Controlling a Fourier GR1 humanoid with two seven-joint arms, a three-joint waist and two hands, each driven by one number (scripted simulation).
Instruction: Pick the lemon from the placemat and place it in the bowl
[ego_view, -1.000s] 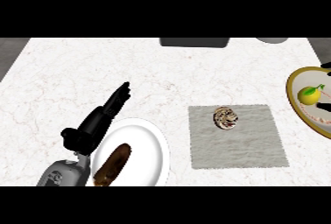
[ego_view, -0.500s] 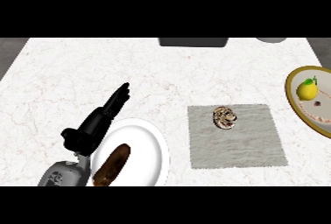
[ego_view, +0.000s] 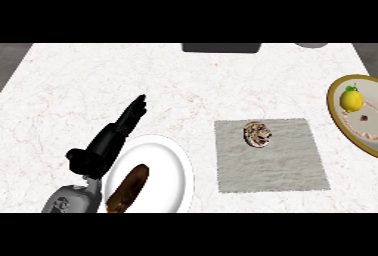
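Observation:
The yellow lemon lies inside the gold-rimmed bowl at the right edge of the head view. The grey placemat sits at centre right and carries a small brown patterned round item. My left hand rests at the lower left with straight fingers pointing up and to the right, holding nothing. It lies beside the white plate. My right hand does not show in this view.
A white plate with a brown oblong food item lies at the lower left, next to my left forearm. A dark box stands at the counter's far edge, and a grey object shows at the top right.
The lemon in the bowl has shifted slightly up and left and turned more upright. The left hand has not moved.

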